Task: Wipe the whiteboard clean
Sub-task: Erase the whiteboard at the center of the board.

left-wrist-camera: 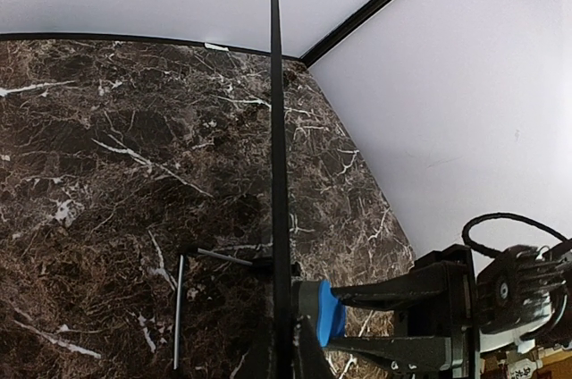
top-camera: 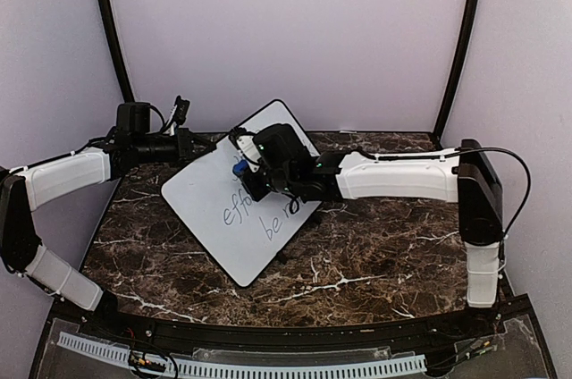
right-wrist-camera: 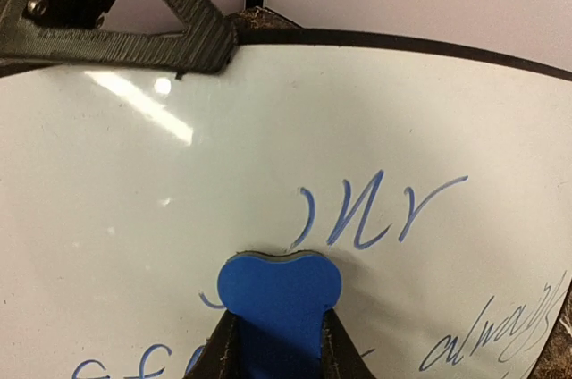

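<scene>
Whiteboard (top-camera: 210, 209), blue writing on its face, sits on table (top-camera: 384, 254) toward 10 o'clock from centre; left gripper (top-camera: 188, 145) is closed on the rim at the board's 10 o'clock, and right gripper (right-wrist-camera: 281, 357) is clamped tight around eraser (right-wrist-camera: 280, 294), pressed flat to the face near 12 o'clock.

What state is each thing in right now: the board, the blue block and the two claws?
whiteboard: tilted up off the table, not yet wiped clean.
handwriting: blue, plain to see on the board.
blue eraser: pressed against the board just below one word.
right gripper: shut on the blue eraser.
left gripper: shut on the whiteboard's edge.
</scene>
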You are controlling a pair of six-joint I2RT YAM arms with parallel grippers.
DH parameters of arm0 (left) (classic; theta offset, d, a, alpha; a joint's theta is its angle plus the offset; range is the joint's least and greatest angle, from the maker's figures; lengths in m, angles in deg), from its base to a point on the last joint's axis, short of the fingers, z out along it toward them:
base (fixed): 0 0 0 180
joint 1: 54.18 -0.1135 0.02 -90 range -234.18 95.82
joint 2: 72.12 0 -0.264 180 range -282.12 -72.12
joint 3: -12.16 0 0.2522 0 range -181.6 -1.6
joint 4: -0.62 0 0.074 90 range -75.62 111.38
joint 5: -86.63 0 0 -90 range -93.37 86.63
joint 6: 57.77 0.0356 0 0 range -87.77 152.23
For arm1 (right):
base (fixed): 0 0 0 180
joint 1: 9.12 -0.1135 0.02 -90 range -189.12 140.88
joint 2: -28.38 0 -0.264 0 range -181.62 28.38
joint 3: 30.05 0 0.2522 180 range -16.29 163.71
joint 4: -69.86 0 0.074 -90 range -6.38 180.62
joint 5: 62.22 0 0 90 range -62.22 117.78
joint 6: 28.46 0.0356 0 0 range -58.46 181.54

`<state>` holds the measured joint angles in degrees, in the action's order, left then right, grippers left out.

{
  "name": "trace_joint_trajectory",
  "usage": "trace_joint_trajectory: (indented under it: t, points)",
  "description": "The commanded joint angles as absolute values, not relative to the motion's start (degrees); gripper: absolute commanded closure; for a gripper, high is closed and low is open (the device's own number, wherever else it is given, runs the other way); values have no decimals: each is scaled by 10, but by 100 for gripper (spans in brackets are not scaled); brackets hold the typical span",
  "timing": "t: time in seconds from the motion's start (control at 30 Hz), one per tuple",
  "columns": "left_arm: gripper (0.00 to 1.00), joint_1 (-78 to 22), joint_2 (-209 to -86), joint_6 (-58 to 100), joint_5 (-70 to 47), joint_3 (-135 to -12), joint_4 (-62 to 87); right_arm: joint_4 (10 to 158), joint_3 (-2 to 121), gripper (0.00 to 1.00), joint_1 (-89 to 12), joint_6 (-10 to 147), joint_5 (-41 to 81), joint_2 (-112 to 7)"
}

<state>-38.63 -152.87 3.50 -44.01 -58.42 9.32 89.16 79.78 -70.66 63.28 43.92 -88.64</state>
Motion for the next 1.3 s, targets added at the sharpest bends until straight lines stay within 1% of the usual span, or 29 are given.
trace_joint_trajectory:
  t: [0.0,0.13,0.23,0.57,0.7,0.8,1.03,1.27]
  points:
    - [100,-380,-1493,42,-479,-587,49,917,734,80,-723,632,429,-877]
    - [100,-380,-1494,42,-478,-587,50,906,702,80,-726,642,427,-862]
    - [100,-380,-1495,41,-479,-587,49,903,705,80,-727,639,427,-861]
    - [100,-380,-1492,43,-478,-586,50,909,809,79,-732,619,445,-904]
    - [100,-380,-1492,43,-479,-587,51,912,827,79,-732,619,448,-910]
    - [100,-380,-1492,43,-479,-587,51,912,810,79,-728,619,460,-907]
    - [100,-380,-1492,42,-481,-587,50,887,721,79,-706,641,453,-869]
    - [100,-380,-1492,41,-481,-587,49,883,743,79,-697,634,455,-878]
